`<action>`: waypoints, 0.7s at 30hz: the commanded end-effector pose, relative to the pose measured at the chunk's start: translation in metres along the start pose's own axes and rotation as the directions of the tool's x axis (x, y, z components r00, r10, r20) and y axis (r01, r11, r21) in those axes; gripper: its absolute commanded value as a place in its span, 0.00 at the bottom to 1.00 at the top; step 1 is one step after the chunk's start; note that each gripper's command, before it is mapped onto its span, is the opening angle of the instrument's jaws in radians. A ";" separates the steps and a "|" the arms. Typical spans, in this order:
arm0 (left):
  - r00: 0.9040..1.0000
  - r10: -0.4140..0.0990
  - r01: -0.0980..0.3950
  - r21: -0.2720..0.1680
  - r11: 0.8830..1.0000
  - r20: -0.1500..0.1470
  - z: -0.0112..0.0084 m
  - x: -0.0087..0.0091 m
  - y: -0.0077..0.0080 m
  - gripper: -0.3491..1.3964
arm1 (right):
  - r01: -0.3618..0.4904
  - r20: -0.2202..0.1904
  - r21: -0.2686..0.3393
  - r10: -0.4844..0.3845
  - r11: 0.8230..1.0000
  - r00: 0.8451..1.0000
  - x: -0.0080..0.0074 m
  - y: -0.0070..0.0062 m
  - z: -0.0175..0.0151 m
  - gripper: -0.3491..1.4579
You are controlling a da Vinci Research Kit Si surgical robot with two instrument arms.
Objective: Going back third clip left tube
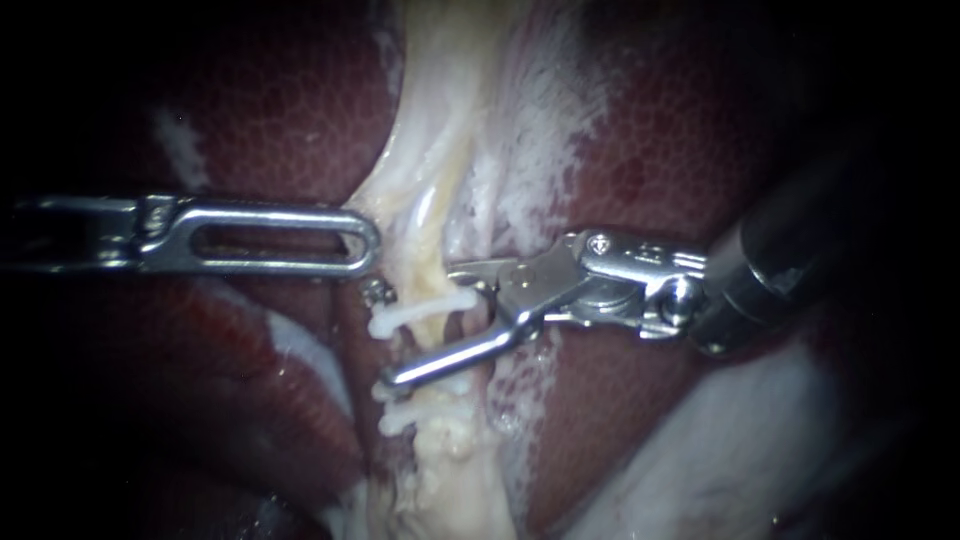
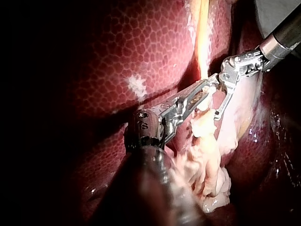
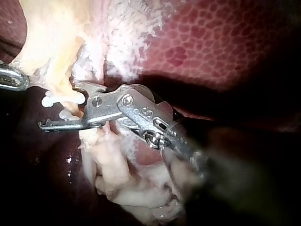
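1. Left instrument (image 1: 370, 241): enters level from the left, over the liver (image 1: 270, 120). Its tip touches the left edge of the pale tissue. No view shows whether it pinches that tissue, so I cannot tell.
2. Tube (image 1: 432, 215): a pale strand running top to bottom at mid-view, between dark liver surfaces. A pinkish strand shows to its right, so this is the left tube.
3. Upper clip (image 1: 415, 313): white, set across the tube just below the left instrument's tip.
4. Lower clip (image 1: 400, 420): white, across the tube further down. A white bit between the two clips, beside the lower jaw, may be another clip; this is unclear.
5. Right instrument (image 1: 420, 324): enters from the right. Its jaws are spread and straddle the tube, one above the upper clip and one below it, and they grip nothing.
6. Step in hand, as judged: backing the right instrument off the clipped tube.
   - Leave the jaws spread and draw back along the shaft's own line, to the right.
   - Free the lower jaw from the tube first, so it drags on neither clip.
   - Let the left instrument hold steady so the tube does not shift.
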 end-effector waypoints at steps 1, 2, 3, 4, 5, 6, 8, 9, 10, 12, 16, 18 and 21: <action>1.000 0.000 0.000 0.000 1.000 0.000 0.0000 0.0000 0.0000 0.00 | 0.001 0.000 0.000 -0.001 1.000 1.000 0.0000 0.0000 -0.0002 0.52; 1.000 0.000 0.000 0.000 1.000 0.000 0.0000 0.0000 0.0000 0.00 | 0.001 0.000 0.001 -0.001 1.000 1.000 -0.0001 0.0000 -0.0003 0.52; 1.000 0.000 0.000 0.000 1.000 0.000 0.0000 0.0000 0.0000 0.00 | 0.007 0.001 0.001 -0.007 1.000 1.000 -0.0001 -0.0001 -0.0005 0.52; 1.000 0.000 0.000 0.000 1.000 0.000 0.0000 0.0000 0.0000 0.00 | 0.007 0.001 0.002 -0.007 1.000 1.000 -0.0001 -0.0001 -0.0006 0.52; 1.000 0.000 0.000 0.000 1.000 0.000 0.0000 0.0000 0.0000 0.00 | 0.007 0.001 0.003 -0.007 1.000 1.000 -0.0001 -0.0001 -0.0007 0.52; 1.000 0.000 0.000 0.000 1.000 0.000 -0.0001 0.0000 0.0000 0.00 | 0.007 0.001 0.004 -0.007 1.000 1.000 -0.0002 -0.0002 -0.0009 0.52; 1.000 0.000 0.000 0.000 1.000 -0.001 -0.0001 0.0000 0.0000 0.00 | 0.007 0.002 0.003 -0.007 1.000 1.000 -0.0002 -0.0004 -0.0013 0.52; 1.000 0.000 0.000 0.001 1.000 -0.001 -0.0002 0.0000 0.0000 0.00 | 0.007 0.002 0.002 -0.007 1.000 1.000 -0.0003 -0.0005 -0.0016 0.52; 1.000 0.000 0.000 0.001 1.000 -0.001 -0.0002 0.0000 0.0000 0.00 | 0.008 0.002 0.000 -0.008 1.000 1.000 -0.0004 -0.0007 -0.0019 0.52; 1.000 0.000 0.000 0.001 1.000 -0.001 -0.0002 0.0000 0.0000 0.00 | 0.008 0.002 -0.007 -0.008 1.000 1.000 -0.0004 -0.0009 -0.0026 0.52; 1.000 0.000 0.000 0.001 1.000 -0.001 -0.0002 0.0000 0.0000 0.00 | 0.005 0.003 -0.019 -0.005 1.000 1.000 -0.0007 -0.0015 -0.0047 0.52; 1.000 0.000 0.000 0.001 1.000 -0.001 -0.0002 0.0000 0.0001 0.00 | 0.003 0.003 -0.027 -0.003 1.000 1.000 -0.0007 -0.0019 -0.0060 0.52; 1.000 0.000 0.000 0.001 1.000 -0.001 -0.0002 0.0000 0.0001 0.00 | 0.004 0.004 -0.035 -0.004 0.999 1.000 -0.0007 -0.0024 -0.0077 0.52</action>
